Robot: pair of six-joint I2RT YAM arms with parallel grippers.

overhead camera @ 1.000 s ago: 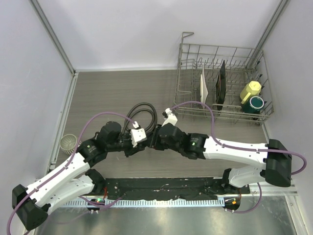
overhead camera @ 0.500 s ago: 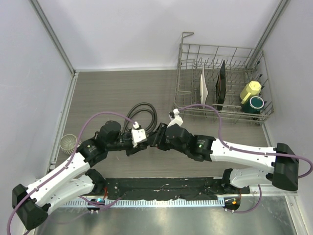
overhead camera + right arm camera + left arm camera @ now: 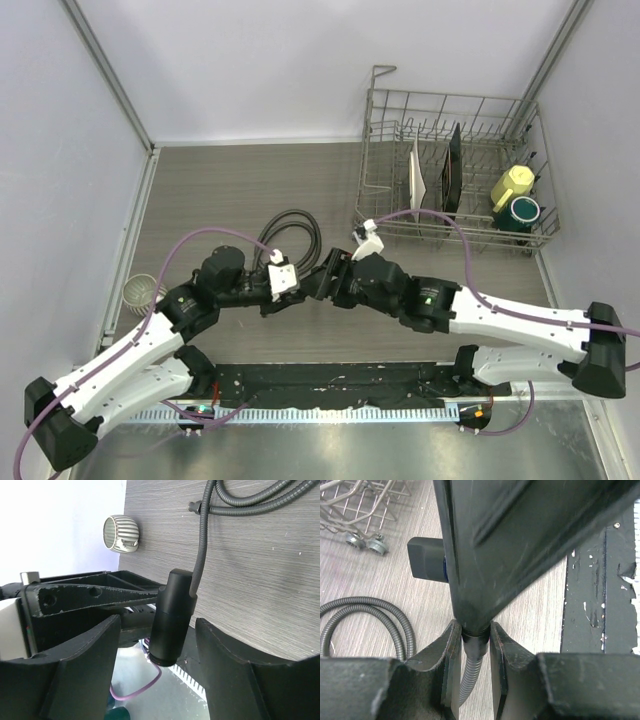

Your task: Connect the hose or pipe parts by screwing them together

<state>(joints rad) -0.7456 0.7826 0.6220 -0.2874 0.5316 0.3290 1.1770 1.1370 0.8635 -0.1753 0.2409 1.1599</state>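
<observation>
The left claw has not budged: its fingers are still pinched tight on the hose, right at the neck where it meets the black fitting. It holds the joint up off the counter, near its middle.

The change is on the other side. The right claw was closed a second ago and has now sprung apart, its fingers standing clear on either side of the fitting with a gap each way. Its arm has also swung outward over that second. My guess is that it has finished one turn and let go to take a fresh bite. Whether the thread is snug I cannot tell from here.

Looking round, a small ribbed silver piece lies at the left edge, well apart from the work. The rest of the hose loops on the counter just beyond the claws, and that slack could wind up as the fitting turns. Purple cables arch over both arms. Far right, the dish rack with plates and cups is out of the way.
</observation>
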